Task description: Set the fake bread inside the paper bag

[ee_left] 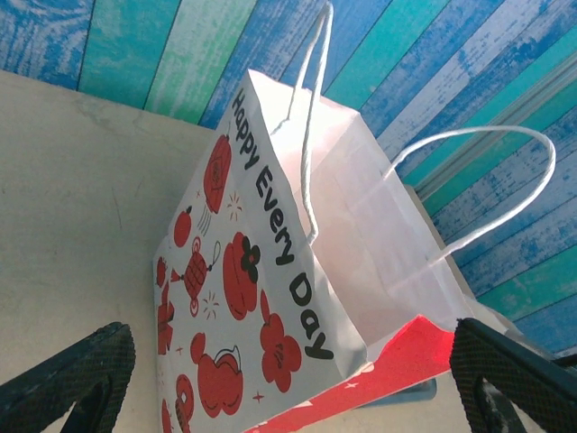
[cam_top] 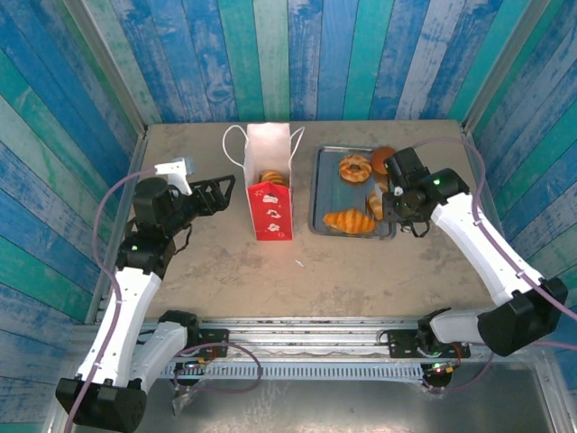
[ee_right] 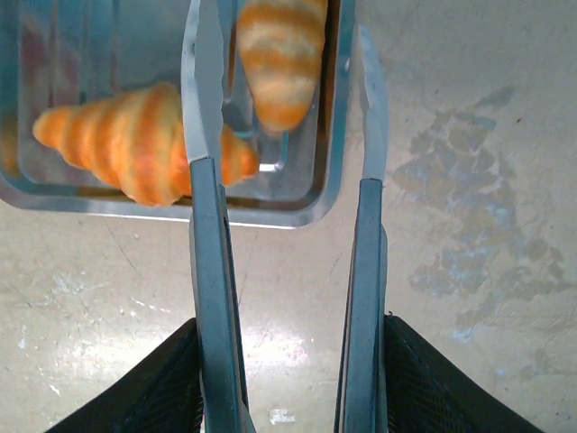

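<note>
The fake bread (cam_top: 349,221), glossy golden-brown toy pastry, sits in two places. One pastry (cam_top: 273,178) shows in the open mouth of the small upright white-and-red strawberry-print paper bag (cam_top: 268,203) at mid-table. The others lie on the shallow grey metal tray (cam_top: 317,194) just to its right: a ring-shaped piece (cam_top: 354,167) and a round brown bun (cam_top: 383,158) at the far end, a striped croissant (ee_right: 135,144) along the near rim, and a smaller striped roll (ee_right: 279,63) beside it. These pieces look like light, hard, slick shells, so smooth blades could skid off the curves. The thick middle of a piece is probably the safest hold, not the tapered tips. The bag is thin paper and likely to tip if nudged. The polished metal tongs (ee_right: 212,271) reach over the tray's near rim, and their blades bracket the roll's near end without clearly pinching it. A gap shows on the roll's right side. The right gripper (ee_right: 288,379) is clamped on the tongs' two arms, a black finger pressing each outer side. The left gripper (cam_top: 219,191) stands spread wide and holds nothing. It is aimed at the bag's left face from just beside it, apart from the paper, with the white cord handles (ee_left: 311,108) rising beyond. Everything rests on the beige tabletop (cam_top: 361,271).
</note>
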You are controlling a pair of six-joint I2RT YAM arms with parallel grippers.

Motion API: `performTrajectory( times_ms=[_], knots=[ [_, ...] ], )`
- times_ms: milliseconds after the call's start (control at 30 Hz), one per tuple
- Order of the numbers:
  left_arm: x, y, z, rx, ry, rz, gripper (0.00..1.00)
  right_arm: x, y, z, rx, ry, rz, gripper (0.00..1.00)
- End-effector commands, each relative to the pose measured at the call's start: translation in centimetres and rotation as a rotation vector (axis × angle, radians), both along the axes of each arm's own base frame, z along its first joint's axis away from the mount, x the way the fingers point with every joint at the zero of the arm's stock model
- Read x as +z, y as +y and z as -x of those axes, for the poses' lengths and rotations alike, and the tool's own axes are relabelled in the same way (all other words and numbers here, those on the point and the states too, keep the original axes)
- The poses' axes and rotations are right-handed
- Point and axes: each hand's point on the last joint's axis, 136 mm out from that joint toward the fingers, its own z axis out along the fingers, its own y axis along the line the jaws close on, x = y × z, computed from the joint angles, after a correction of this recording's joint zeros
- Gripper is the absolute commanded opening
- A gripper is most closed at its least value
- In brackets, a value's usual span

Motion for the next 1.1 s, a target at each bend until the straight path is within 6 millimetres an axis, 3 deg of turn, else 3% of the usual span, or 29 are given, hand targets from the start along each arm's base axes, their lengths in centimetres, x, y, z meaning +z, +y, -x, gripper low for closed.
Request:
performTrajectory(
  times_ms=[0,1067],
  knots=[
    [0.0,-0.5,0.2,-0.034,-0.016,-0.006,0.94,-1.4,-0.1,0.1,0.007,0.047,0.0,0.51],
    [0.0,-0.4,0.0,-0.03,-0.006,-0.022,0.94,-6.4,0.4,-2.5,0.022,0.138,0.034,0.51]
  ],
)
